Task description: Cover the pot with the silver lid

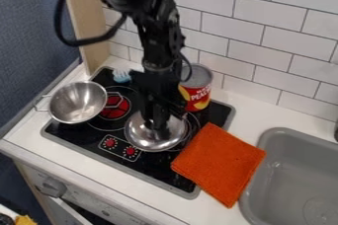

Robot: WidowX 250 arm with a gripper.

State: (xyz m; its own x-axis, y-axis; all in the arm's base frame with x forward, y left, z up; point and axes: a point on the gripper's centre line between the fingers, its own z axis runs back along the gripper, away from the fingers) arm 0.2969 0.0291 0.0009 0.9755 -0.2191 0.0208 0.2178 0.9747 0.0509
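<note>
The black gripper (158, 126) hangs down over the middle of the stove, its lower end at the centre of the silver lid (143, 137) and hiding the lid's middle. That round, shiny lid lies on the right part of the black stovetop. At the stove's left side stands the silver pot (74, 101), uncovered, its inside visible and its wire handle pointing left. A gap of stovetop separates the pot from the lid.
Behind the lid stands a red and yellow can (198, 93). An orange cloth (219, 164) overlaps the stove's right edge, beside the grey sink (290, 179). A light-blue brush (121, 75) lies at the back left, and white tiles (264, 36) rise behind.
</note>
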